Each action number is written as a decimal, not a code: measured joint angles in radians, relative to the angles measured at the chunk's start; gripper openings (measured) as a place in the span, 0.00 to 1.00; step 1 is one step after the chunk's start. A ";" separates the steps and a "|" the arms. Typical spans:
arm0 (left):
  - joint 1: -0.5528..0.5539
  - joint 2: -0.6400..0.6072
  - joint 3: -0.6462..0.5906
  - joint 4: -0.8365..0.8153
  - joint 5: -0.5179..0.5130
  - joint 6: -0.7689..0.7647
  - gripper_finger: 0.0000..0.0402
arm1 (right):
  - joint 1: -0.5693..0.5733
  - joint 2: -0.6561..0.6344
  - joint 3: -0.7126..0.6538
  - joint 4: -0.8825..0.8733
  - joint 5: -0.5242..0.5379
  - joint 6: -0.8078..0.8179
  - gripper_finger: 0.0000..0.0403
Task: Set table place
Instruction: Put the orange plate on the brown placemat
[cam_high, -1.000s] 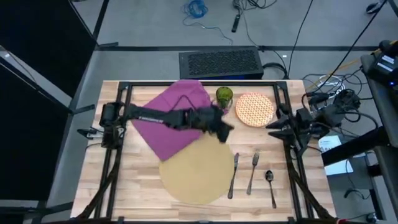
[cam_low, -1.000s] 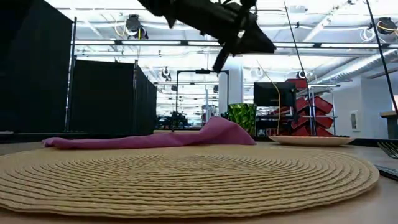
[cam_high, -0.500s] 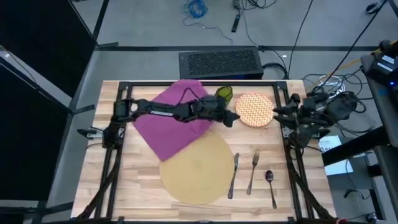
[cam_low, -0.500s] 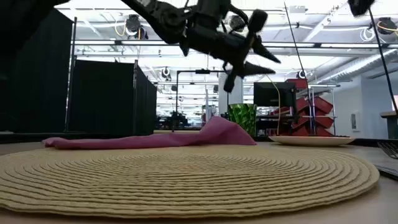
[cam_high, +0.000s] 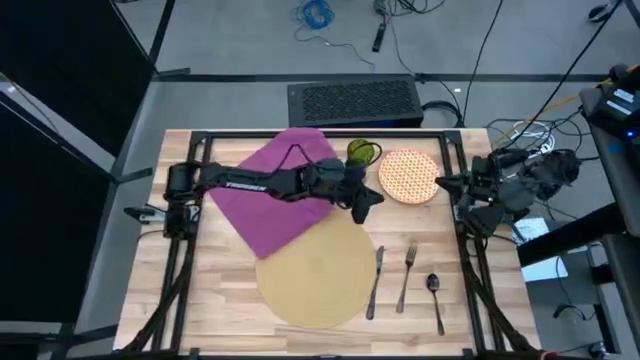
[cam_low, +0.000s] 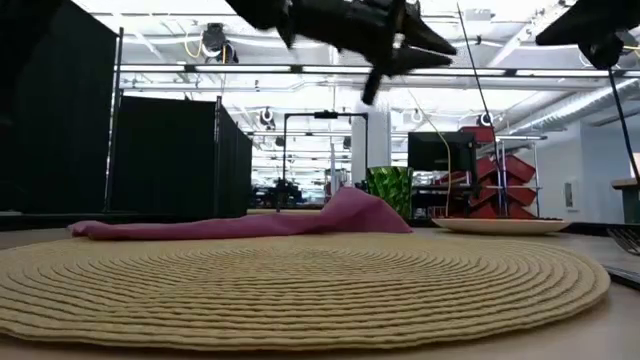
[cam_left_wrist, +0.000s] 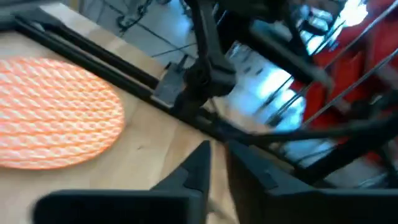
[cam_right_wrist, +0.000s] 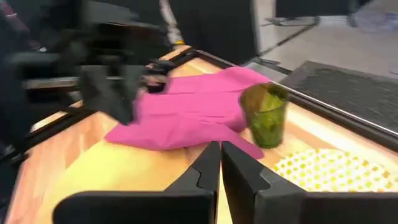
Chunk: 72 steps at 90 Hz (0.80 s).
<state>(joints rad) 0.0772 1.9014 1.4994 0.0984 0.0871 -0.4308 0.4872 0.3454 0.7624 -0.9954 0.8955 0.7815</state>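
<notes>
The rectangular pale butcher-block wooden table with its black metal bar frame is seen from above. The large round flat pale tan woven mat lies on the near middle of the table, bare on top; in the low view its coiled weave fills the foreground. A crumpled magenta cloth napkin is spread on the far left part of the table, its near corner touching the mat's far-left edge. A green glass tumbler stands upright at the far middle, just right of the napkin, and a round red-and-cream lattice-patterned plate lies just right of the tumbler. A steel knife, fork and spoon lie side by side right of the mat.

The left gripper is held in the air over the gap between napkin, tumbler and plate, its fingers closed together and empty, as the left wrist view shows. The right gripper is held at the right edge of the plate, its fingers likewise closed on nothing.
</notes>
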 joint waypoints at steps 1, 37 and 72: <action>-0.003 -0.008 0.000 -0.016 -0.009 0.009 0.02 | -0.009 0.005 0.000 -0.002 0.000 0.003 0.00; -0.072 -0.159 0.000 -0.251 -0.125 0.201 0.00 | -0.535 0.434 0.000 0.304 -0.384 -0.299 0.00; -0.133 -0.238 0.000 -0.461 -0.276 0.259 0.00 | -1.251 0.735 0.216 0.175 -0.768 -0.710 0.00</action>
<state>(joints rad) -0.0555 1.6630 1.4994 -0.3626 -0.1890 -0.1722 -0.7635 1.0808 0.9782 -0.8203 0.1277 0.0714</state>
